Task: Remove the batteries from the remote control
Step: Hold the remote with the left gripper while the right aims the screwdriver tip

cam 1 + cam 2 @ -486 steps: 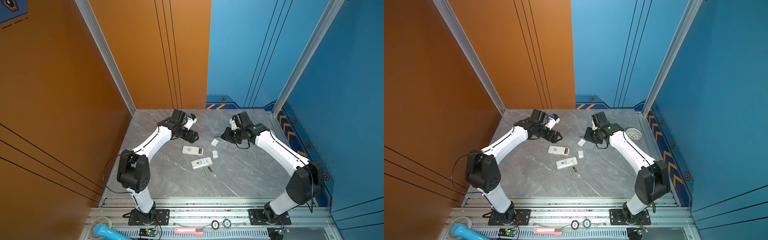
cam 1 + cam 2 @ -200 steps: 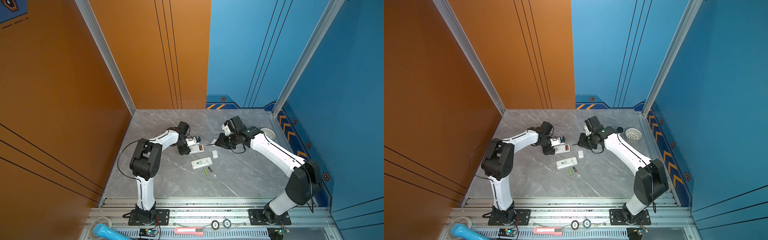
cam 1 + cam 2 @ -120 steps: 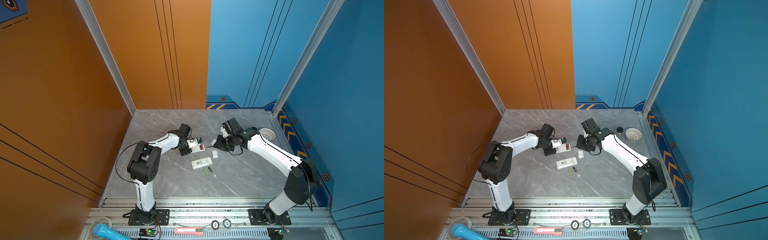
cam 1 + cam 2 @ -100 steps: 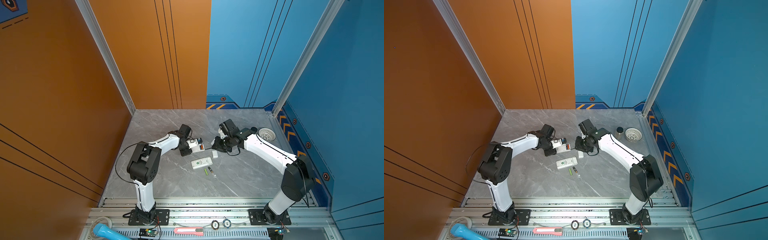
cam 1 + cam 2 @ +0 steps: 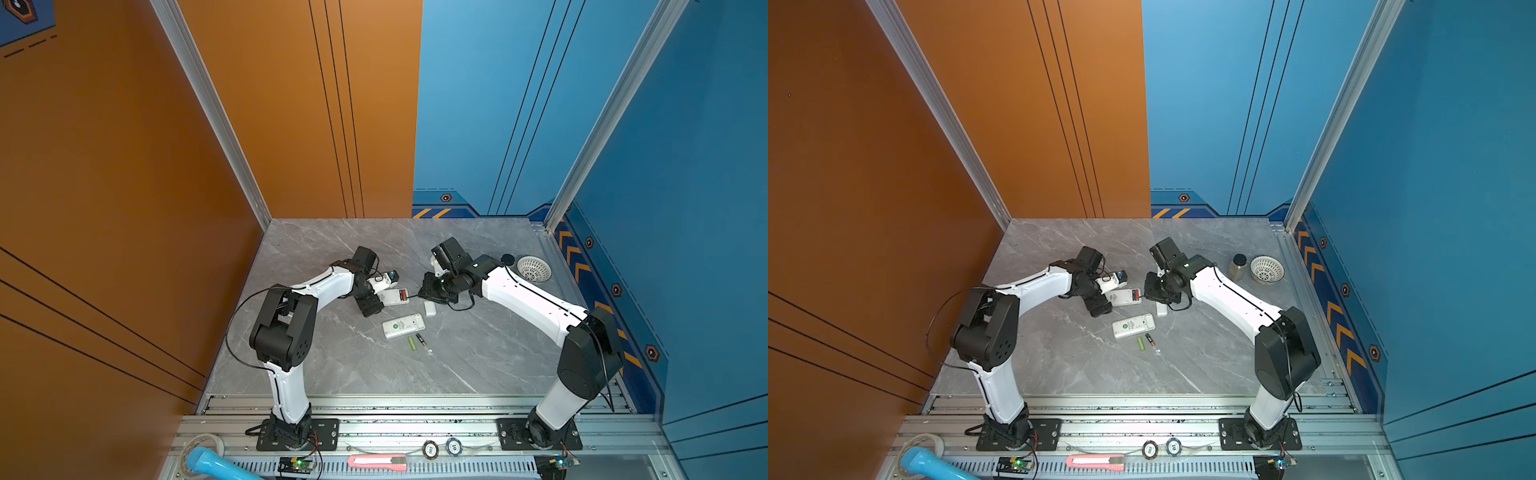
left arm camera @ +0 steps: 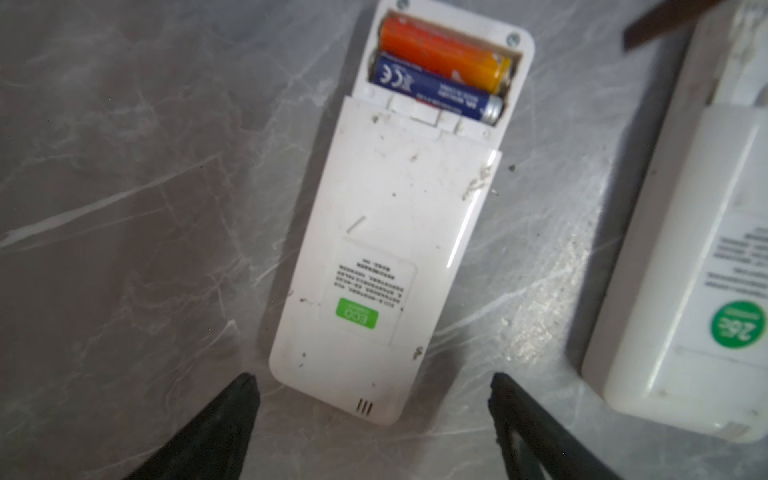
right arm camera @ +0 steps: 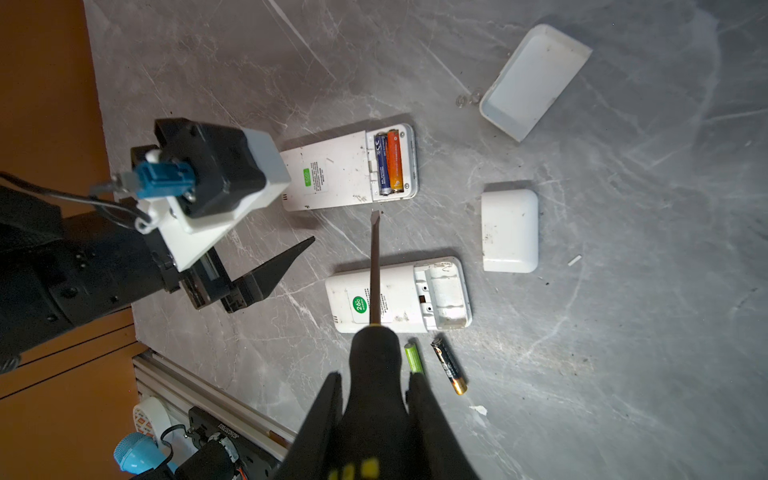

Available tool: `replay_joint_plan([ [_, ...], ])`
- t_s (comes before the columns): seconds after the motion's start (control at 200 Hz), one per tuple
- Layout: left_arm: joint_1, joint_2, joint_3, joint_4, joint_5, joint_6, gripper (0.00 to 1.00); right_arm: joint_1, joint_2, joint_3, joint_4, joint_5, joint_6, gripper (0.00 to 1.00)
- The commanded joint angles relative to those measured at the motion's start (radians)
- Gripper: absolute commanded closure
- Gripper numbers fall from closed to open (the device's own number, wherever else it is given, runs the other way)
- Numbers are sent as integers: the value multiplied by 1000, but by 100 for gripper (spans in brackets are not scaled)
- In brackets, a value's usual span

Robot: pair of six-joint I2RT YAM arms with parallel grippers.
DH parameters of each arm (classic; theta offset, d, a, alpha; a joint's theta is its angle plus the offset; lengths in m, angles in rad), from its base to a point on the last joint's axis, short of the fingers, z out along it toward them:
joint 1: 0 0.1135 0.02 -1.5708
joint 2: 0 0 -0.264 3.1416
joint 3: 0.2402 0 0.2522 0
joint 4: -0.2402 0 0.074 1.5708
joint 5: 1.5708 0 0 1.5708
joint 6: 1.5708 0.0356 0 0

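1. Left claw [image 6: 372, 376]: jaws wide, holding nothing, flanking the label end of the loaded remote [image 6: 386, 257].
2. Loaded remote: back up on the table [image 5: 332, 353], cover off. 2 batteries lie side by side inside, an orange battery [image 6: 440, 50] and a dark blue battery [image 6: 436, 89].
3. Right claw [image 7: 374, 376]: narrow, clamped on the screwdriver [image 7: 375, 266] handle, with the tip just beside the loaded remote.
4. Empty remote [image 7: 440, 291]: a green battery [image 7: 414, 359] and a black battery [image 7: 448, 365] lie loose beside it.
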Motion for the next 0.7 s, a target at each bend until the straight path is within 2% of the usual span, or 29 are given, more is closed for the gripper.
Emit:
replay_joint_plan([
  [0.0, 4, 55, 61, -15, 22, -7, 7, 6, -14, 26, -22, 14, 16, 100],
  [0.225, 5, 126, 94, -33, 47, 8, 7, 12, -19, 27, -22, 21, 23, 100],
  [0.38, 15, 139, 74, -76, 54, 40, 13, 13, -21, 35, -22, 26, 24, 100],
  [0.405, 17, 137, 73, -79, 55, 40, 19, 12, -21, 36, -22, 28, 24, 100],
  [0.551, 17, 118, 63, -85, 84, 33, 38, 16, -5, 44, -30, 32, 26, 100],
  [0.691, 4, 100, 35, -74, 77, 33, 43, 31, 33, 82, -65, 74, 25, 100],
])
